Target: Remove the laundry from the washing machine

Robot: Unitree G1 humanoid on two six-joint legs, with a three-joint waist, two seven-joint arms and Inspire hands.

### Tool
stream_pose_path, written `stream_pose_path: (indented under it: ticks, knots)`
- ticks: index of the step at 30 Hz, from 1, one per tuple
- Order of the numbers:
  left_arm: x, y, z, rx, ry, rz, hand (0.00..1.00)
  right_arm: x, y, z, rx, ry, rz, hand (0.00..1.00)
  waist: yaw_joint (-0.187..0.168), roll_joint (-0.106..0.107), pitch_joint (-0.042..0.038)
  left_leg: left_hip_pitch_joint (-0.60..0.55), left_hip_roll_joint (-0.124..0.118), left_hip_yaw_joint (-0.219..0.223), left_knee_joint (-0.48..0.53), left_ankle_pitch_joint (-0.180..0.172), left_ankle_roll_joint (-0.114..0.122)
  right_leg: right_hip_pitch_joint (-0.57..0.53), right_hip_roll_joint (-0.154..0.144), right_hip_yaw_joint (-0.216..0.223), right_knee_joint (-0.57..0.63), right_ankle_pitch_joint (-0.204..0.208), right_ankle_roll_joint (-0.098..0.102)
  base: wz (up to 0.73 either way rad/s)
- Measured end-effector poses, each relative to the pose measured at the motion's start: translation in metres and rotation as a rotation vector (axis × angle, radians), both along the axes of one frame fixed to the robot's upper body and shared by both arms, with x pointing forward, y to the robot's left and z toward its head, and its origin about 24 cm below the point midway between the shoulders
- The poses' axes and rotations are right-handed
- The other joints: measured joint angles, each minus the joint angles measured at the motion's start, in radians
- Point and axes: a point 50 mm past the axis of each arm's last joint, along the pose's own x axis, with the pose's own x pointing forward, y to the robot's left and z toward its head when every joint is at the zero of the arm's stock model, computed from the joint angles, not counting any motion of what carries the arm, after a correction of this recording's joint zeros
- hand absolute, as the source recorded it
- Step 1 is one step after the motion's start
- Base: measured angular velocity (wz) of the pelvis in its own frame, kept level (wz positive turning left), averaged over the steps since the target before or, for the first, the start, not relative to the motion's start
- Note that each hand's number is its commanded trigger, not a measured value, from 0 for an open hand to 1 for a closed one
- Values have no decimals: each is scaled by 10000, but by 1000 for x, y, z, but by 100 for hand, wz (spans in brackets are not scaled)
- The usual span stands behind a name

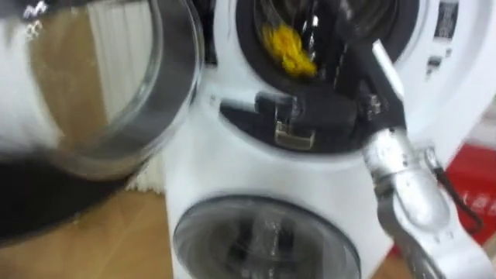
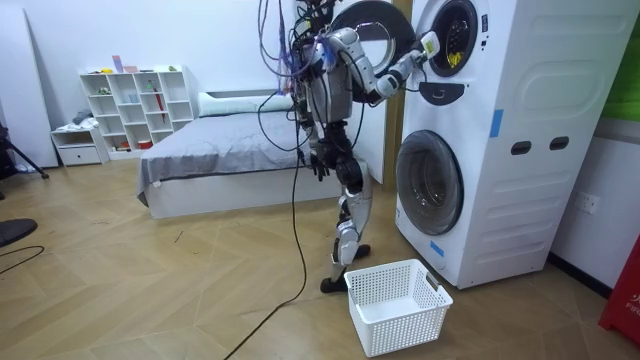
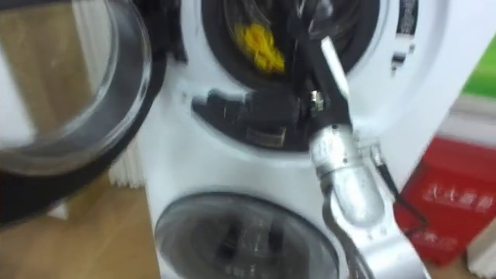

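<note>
right hand in front of upper drum, yellow cloth

white wall, herringbone wood floor, low bed with grey cover, white cubby shelf beside it, small white cabinet

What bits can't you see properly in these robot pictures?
Right hand: in front of the dark upper drum in the eye views; its fingers are hard to make out.
Left hand: too small in the room view to read.
Lower door: blurred in the eye views; what lies behind it is unclear.
</note>
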Motion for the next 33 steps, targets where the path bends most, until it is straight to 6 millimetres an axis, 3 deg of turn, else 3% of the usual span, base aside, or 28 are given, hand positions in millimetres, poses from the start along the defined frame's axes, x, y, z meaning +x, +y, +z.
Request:
stream_pose_path:
  ticks: [4,6,9,13,14,15,16,17,19,22,23,24,25,29,33]
  knots:
    - [6,-2,-1,-246,-65,138,0,1,-6,1,-93,54,-518,0,-350,113,39,98,-438,75,648,-597,366,488,-508,-295,-171,-335,369,13]
    - [25,-4,3,-476,-545,12,0,0,-13,9,-343,-335,-966,0,-558,270,64,31,-704,48,982,-1037,527,543,-808,-410,160,-623,705,23]
    - [59,-6,11,-591,-1618,-307,0,-4,-11,19,-447,-848,-1037,0,-782,580,76,214,-1037,61,1158,-1324,814,368,-1252,-444,1262,-853,1102,19]
    - [89,-5,19,-734,-2579,-416,0,-3,-14,18,-424,-842,-1350,0,-795,579,139,951,-1366,354,773,-1626,1105,57,-1827,-469,2908,-847,1341,-5]
    - [94,-6,20,-788,-2769,-432,0,-3,-18,15,-467,-769,-1541,0,-825,611,155,1185,-1389,358,668,-1726,1180,-87,-1899,-479,3287,-636,1630,-32]
    - [95,-6,21,-781,-2892,-495,0,-5,-20,10,-509,-691,-1730,0,-828,704,193,1386,-1359,305,589,-1831,1236,-282,-1834,-364,3610,-444,1732,-27]
    - [98,-6,22,-736,-3018,-542,0,-6,-20,9,-580,-678,-1799,0,-817,692,186,1458,-1342,283,491,-1865,1245,-423,-1760,-217,3642,-500,1731,-39]
    - [100,-7,22,-763,-3062,-545,0,-7,-25,5,-722,-611,-2022,0,-765,706,164,1548,-1234,280,351,-1891,1275,-786,-1624,-12,3471,-710,1594,-25]
    - [93,-6,19,-805,-2912,-491,0,-7,-30,2,-775,-400,-2227,0,-816,766,179,1712,-1061,244,289,-1895,1287,-1310,-1329,22,2832,-739,1497,2]
    - [73,-2,13,-690,-2366,-356,0,-7,-34,4,-783,-416,-2365,0,-1055,732,157,2008,-1064,257,154,-1928,1334,-1684,-1187,89,1009,141,1300,19]
    - [58,1,11,-607,-1995,-242,0,-7,-37,4,-774,-436,-2461,0,-1123,684,107,2211,-1094,257,15,-1936,1324,-1635,-1130,232,710,574,1169,16]
    - [46,4,10,-504,-1649,-108,0,-7,-41,6,-751,-519,-2616,0,-1130,574,24,2302,-1153,245,-64,-1956,1289,-1539,-1023,383,488,1139,1187,13]
    - [41,5,9,-466,-1521,-16,0,-7,-43,8,-737,-568,-2720,0,-1121,562,20,2339,-1142,194,-67,-1975,1261,-1451,-987,406,369,1420,1175,12]
    - [25,8,7,-281,-971,163,0,-7,-51,11,-624,-628,-2948,0,-957,539,1,2583,-921,35,-335,-1984,1089,-886,-663,323,-426,1820,1029,6]
    - [19,7,5,-235,-702,247,0,-7,-50,11,-898,-614,-2669,0,-814,484,7,2726,-813,88,-480,-2001,949,-809,-488,430,-539,1874,944,-12]
